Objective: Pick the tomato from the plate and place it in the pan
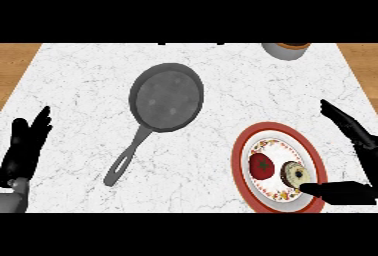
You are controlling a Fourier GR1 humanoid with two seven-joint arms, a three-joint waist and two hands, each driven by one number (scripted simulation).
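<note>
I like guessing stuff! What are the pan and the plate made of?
The pan looks like dark grey metal, maybe cast iron: dull, matte, mottled. The plate looks like glazed ceramic: a smooth red rim, a white centre and a painted flower border.

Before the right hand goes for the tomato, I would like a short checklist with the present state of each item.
1. Tomato on the plate, uncovered: ok.
2. Right hand open, holding nothing: ok.
3. Small round object lies right beside the tomato, near the thumb; risk of nudging it: not ok.
4. Pan holds nothing: ok.
5. Left hand open at the left edge, away from the pan: ok.
6. Right hand already touching the plate: cannot tell.
</note>
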